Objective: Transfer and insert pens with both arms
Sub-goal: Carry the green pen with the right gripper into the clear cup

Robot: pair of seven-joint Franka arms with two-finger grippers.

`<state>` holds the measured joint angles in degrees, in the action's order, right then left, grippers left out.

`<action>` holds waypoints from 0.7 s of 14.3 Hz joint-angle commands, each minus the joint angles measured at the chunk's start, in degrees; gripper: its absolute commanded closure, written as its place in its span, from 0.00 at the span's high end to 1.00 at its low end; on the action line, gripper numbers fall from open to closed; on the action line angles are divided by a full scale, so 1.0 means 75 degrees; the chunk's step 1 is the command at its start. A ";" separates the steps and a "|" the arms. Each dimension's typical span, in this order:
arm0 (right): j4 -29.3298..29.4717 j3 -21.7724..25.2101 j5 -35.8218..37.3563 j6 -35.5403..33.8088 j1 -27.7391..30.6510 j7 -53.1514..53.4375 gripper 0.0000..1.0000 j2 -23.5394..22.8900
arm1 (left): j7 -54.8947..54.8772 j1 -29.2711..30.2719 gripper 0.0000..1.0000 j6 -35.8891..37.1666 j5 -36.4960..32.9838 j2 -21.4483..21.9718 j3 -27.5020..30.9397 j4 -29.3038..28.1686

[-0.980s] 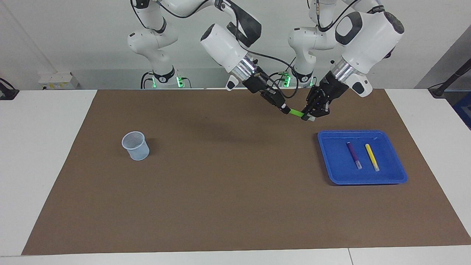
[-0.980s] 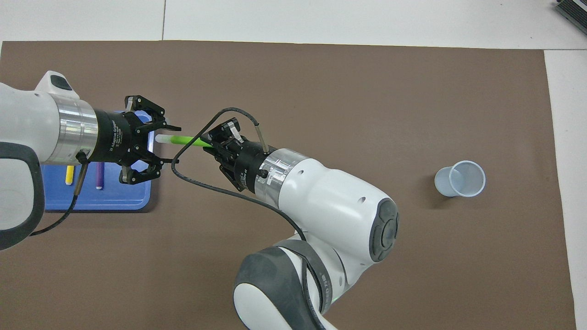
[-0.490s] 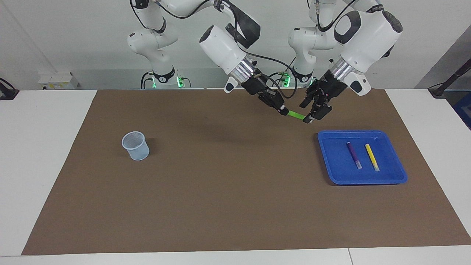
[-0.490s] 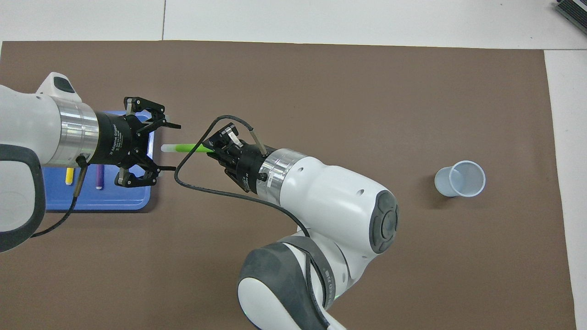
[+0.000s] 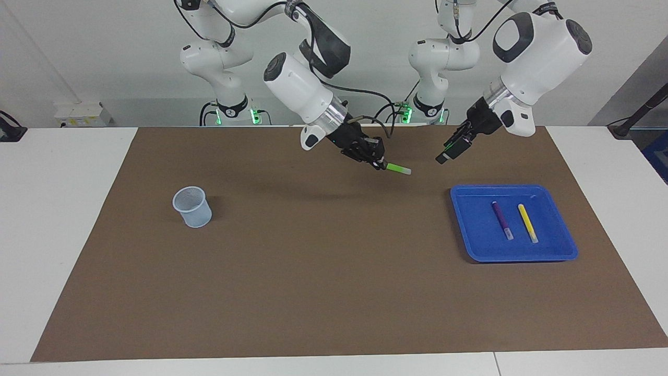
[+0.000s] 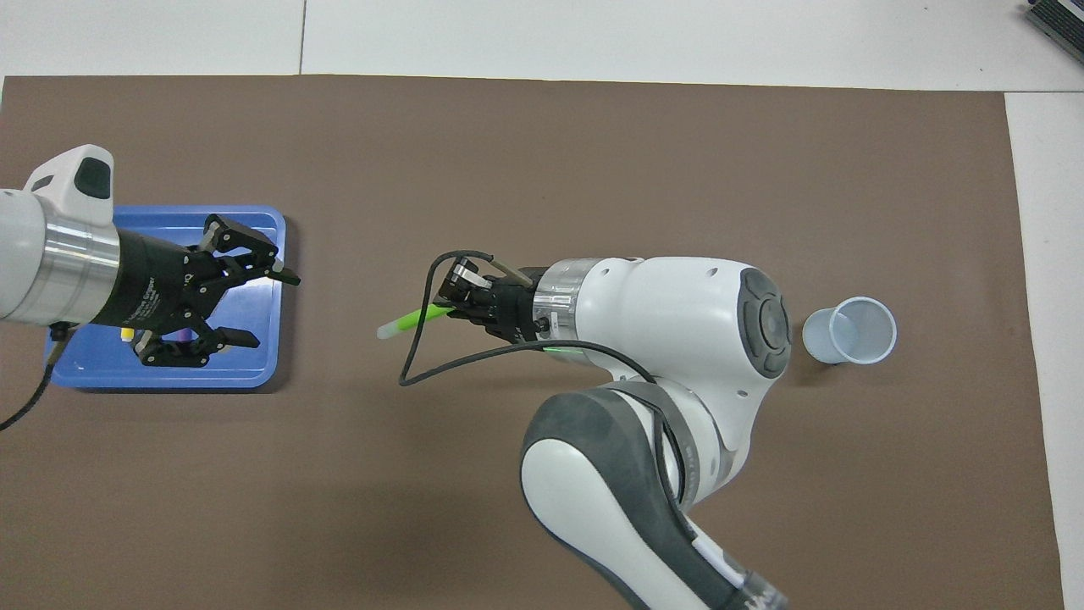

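Note:
My right gripper (image 5: 380, 163) (image 6: 453, 307) is shut on the green end of the green pen (image 5: 396, 168) (image 6: 412, 319). It holds the pen nearly level above the middle of the brown mat, whitish cap end pointing toward the blue tray (image 5: 480, 230) (image 6: 254, 246). My left gripper (image 5: 450, 151) (image 6: 267, 308) hangs open and empty in the air by the tray, apart from the green pen. The purple pen (image 5: 502, 220) and the yellow pen (image 5: 527, 222) lie side by side in the tray. From overhead the left gripper covers most of both.
A pale mesh cup (image 5: 192, 207) (image 6: 849, 330) stands upright on the mat toward the right arm's end. The brown mat (image 5: 323, 271) covers most of the white table. The right arm's big elbow fills the overhead view's lower middle.
The left gripper has opened, let go of the green pen's cap end and drawn back toward the tray. The right gripper has carried the pen away toward the cup's end.

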<state>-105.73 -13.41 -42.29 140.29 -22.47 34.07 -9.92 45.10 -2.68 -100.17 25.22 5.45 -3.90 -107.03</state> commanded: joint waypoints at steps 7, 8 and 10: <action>-0.0575 -0.0052 0.3585 -0.2941 0.1447 -0.2758 0.00 0.0690 | -0.5283 0.1119 0.75 -0.0329 -0.1276 0.0363 -0.0019 -0.0823; -0.0575 -0.0052 0.3785 -0.3117 0.1681 -0.3191 0.00 0.0691 | -0.5461 0.1177 0.75 -0.0575 -0.1370 0.0351 -0.0019 -0.0939; -0.0377 -0.0052 0.4148 -0.3655 0.2150 -0.4012 0.00 0.0691 | -0.5824 0.1364 0.74 -0.0997 -0.1441 0.0281 -0.0019 -0.1162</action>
<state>-108.46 -13.08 -13.96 116.01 -9.98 9.72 -6.15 4.76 6.20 -103.81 15.58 6.84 -3.53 -112.63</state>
